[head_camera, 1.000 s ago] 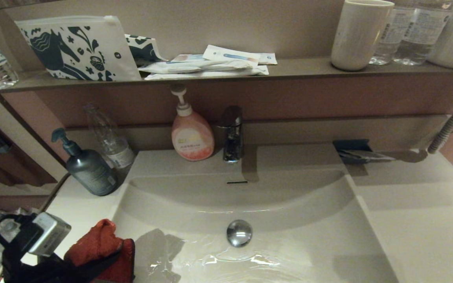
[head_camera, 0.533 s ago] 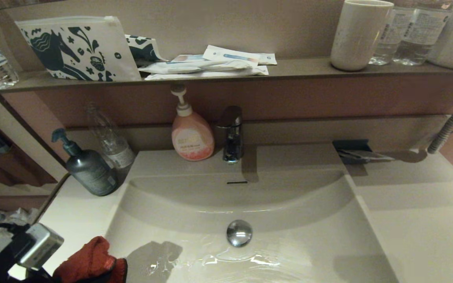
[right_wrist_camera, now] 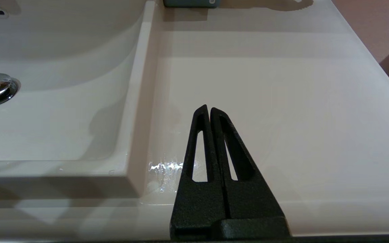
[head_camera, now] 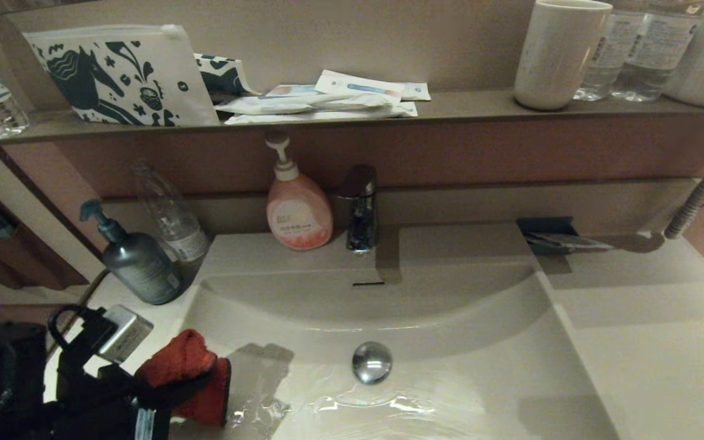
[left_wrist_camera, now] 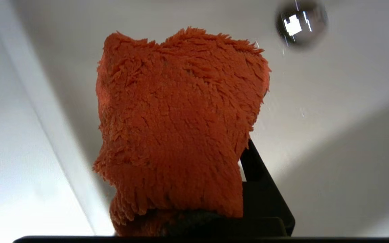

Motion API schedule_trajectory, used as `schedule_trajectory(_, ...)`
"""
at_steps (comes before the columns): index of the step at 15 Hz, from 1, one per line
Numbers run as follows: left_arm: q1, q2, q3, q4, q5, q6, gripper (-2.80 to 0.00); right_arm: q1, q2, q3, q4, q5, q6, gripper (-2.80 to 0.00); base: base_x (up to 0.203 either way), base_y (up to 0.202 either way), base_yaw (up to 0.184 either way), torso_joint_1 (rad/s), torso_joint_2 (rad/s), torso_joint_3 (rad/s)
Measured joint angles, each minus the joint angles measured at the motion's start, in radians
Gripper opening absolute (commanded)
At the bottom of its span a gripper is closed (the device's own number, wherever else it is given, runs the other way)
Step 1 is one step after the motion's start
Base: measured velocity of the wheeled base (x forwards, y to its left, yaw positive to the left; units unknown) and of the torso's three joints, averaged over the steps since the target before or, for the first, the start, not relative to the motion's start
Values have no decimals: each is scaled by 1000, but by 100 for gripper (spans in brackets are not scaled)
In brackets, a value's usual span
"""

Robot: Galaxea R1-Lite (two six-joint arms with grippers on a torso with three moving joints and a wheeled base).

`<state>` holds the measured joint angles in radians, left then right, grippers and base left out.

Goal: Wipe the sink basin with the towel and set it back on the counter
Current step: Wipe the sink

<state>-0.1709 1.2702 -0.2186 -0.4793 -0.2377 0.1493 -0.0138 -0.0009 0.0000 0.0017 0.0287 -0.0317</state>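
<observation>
Bathroom vanity under dim light: at the basin's left edge the left gripper (head_camera: 190, 382) pinches the bunched towel (head_camera: 184, 373) over the sink basin (head_camera: 450, 318), short of the drain stopper (head_camera: 371, 362). To wipe well, I judge it should press the towel flat and sweep rightward in overlapping strokes. Labels on the soap bottle (head_camera: 298, 211) are unreadable. Over the counter (right_wrist_camera: 265, 101), the right gripper (right_wrist_camera: 210, 109) rests idle, fingers pressed together.
</observation>
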Motion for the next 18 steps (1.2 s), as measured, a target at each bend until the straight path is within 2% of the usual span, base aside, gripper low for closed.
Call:
schedule_trajectory(2,1,90,-35,-74,1,4,-280,0,0,0,0,0,0,-280,0,0,0,0,0,0)
schedule_trajectory(5,5,201,-109,-124,2,12,-280,0,0,0,0,0,0,-280,0,0,0,0,0,0)
schedule_trajectory(10,25,351,-247,-148,0,31,-280,0,0,0,0,0,0,-280,0,0,0,0,0,0)
schedule_trajectory(18,60,509,-287,-259,-4,69,-280,0,0,0,0,0,0,-280,0,0,0,0,0,0)
